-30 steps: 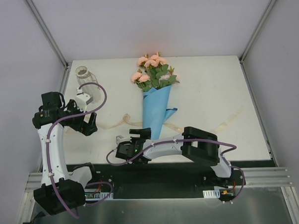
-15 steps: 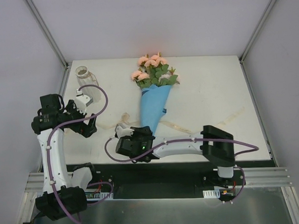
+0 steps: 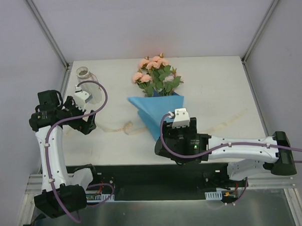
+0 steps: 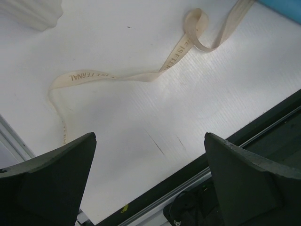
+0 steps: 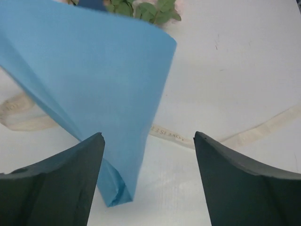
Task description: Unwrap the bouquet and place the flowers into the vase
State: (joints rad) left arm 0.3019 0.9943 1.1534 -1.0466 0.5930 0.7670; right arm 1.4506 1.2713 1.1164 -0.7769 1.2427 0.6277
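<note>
Right gripper (image 5: pixel 148 136) spread, nothing pinched; the blue paper (image 5: pixel 94 70) lies slack between its fingers, cone half open. My worry: a close here catches stems along with paper and drags the flowers (image 3: pixel 157 72) askew. Left gripper (image 4: pixel 149 136) wide, empty, over the loose ribbon (image 4: pixel 89 75), which could snag. Vase (image 3: pixel 84 73) sits far left, near that arm: a careless swing tips it.

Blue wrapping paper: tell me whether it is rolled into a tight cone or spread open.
Partly spread: the blue paper fans into a wide, loose triangle under the roses, and the ribbon lies untied beside it.
</note>
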